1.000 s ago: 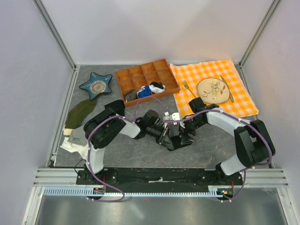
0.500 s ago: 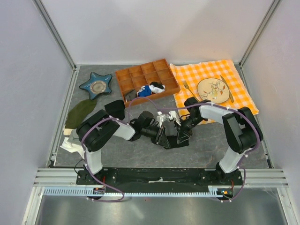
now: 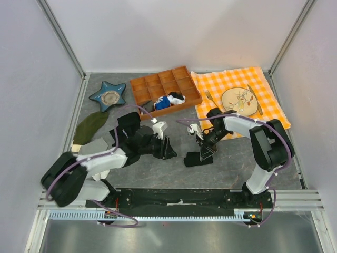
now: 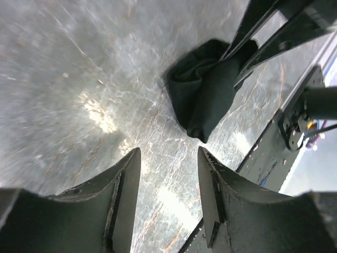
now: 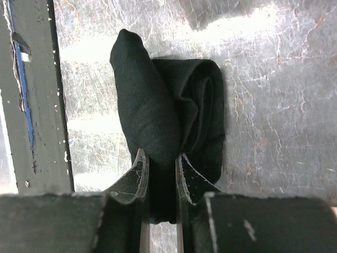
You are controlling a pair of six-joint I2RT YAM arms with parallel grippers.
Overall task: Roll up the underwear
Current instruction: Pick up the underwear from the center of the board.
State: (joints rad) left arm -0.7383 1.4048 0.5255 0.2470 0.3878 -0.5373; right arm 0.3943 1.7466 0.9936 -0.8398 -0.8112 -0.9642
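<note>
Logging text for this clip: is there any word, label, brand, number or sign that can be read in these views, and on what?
None: no view shows readable text.
The plate carries a painted pattern, not letters.
The underwear is plain black, with no label showing.
Small orange specks on the base rail are too small to tell.

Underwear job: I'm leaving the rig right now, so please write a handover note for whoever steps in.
Left gripper: jaws open, empty, above bare table, apart from the underwear.
Right gripper: jaws closed on a fold of the underwear.
The underwear lies as a compact roll on the table between the arms.
Done: rolling looks complete, or nearly.
Left: probably release, withdraw, check the roll holds.
</note>
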